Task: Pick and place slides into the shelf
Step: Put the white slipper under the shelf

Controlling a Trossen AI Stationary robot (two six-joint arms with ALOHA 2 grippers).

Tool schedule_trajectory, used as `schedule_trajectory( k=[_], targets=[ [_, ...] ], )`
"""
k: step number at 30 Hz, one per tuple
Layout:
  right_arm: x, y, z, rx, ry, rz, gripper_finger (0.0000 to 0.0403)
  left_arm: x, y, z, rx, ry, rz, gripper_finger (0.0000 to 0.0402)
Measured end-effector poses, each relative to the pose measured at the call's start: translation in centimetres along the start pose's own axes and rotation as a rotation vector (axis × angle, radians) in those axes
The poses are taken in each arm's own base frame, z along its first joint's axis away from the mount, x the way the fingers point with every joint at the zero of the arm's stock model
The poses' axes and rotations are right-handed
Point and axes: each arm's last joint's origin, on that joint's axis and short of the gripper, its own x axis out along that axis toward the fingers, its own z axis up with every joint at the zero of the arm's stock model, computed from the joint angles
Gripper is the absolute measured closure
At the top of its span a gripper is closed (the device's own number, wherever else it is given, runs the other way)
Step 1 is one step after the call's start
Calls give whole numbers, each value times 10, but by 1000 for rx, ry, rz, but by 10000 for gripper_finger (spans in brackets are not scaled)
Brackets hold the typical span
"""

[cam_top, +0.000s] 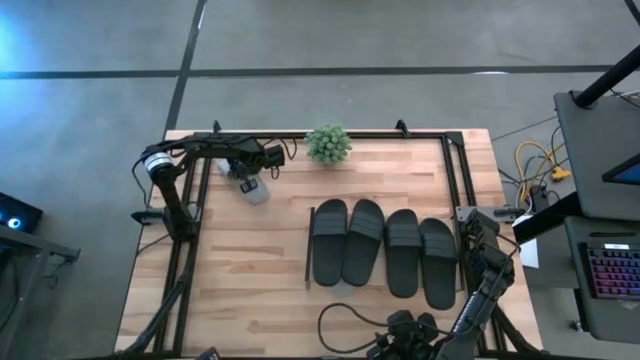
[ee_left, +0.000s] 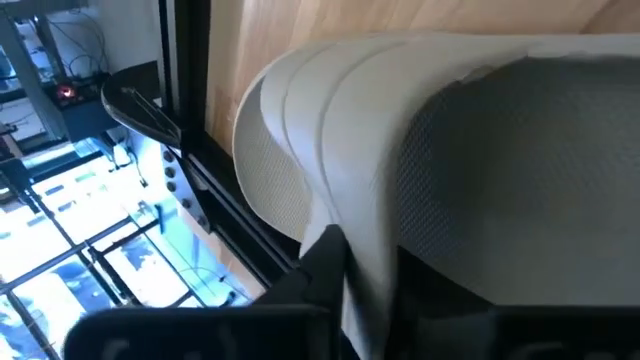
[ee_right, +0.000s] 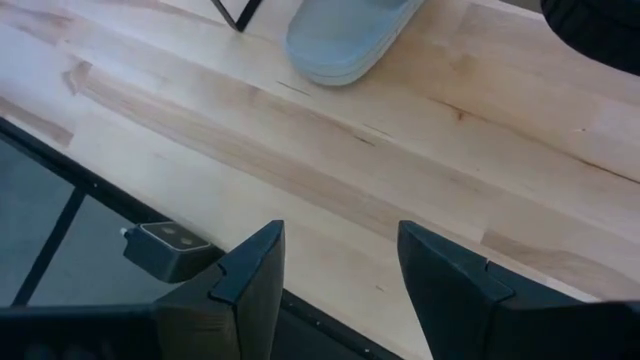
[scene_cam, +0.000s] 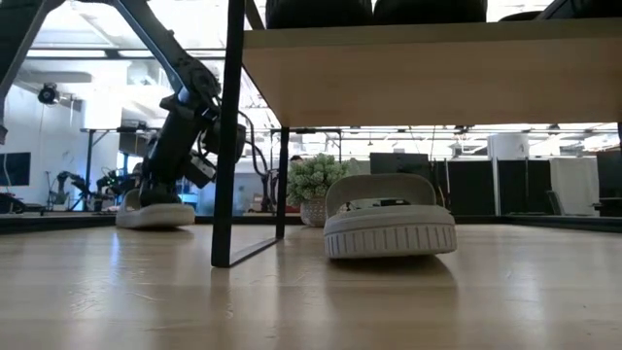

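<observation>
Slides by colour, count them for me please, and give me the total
Black slides: 4, side by side on the shelf.
Light grey slides: 2, one at the left tool, one under the shelf board.
Total: 6

No readable text, no labels, no brand marks, no numbers on anything in view

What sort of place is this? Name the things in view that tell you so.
Probably a robotics lab or open-plan workshop. A wooden table stands on a bare concrete floor, a keyboard sits at a desk beside it, and the low view shows more workstations and ceiling light strips behind.
</observation>
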Motion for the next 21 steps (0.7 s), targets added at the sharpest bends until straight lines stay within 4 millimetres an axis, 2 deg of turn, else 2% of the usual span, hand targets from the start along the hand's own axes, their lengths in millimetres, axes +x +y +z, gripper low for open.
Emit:
schedule_trajectory(
  k=[5,9,12,15,21],
  targets=[
    [0,0,0,0,0,0,216,-6,2,-3,1,-15,-34,398],
    [-1,0,0,-1,-2,6,216,-36,12,-17,-28,-59,-94,400],
    [-7,-2,0,-2,-2,21,216,-70,22,-41,-77,-123,-157,400],
    [-18,-6,1,-8,-9,57,216,-108,28,-73,-127,-209,-275,401],
    [-46,-18,4,-42,15,120,216,-172,19,-133,-210,-379,-675,401]
  ],
)
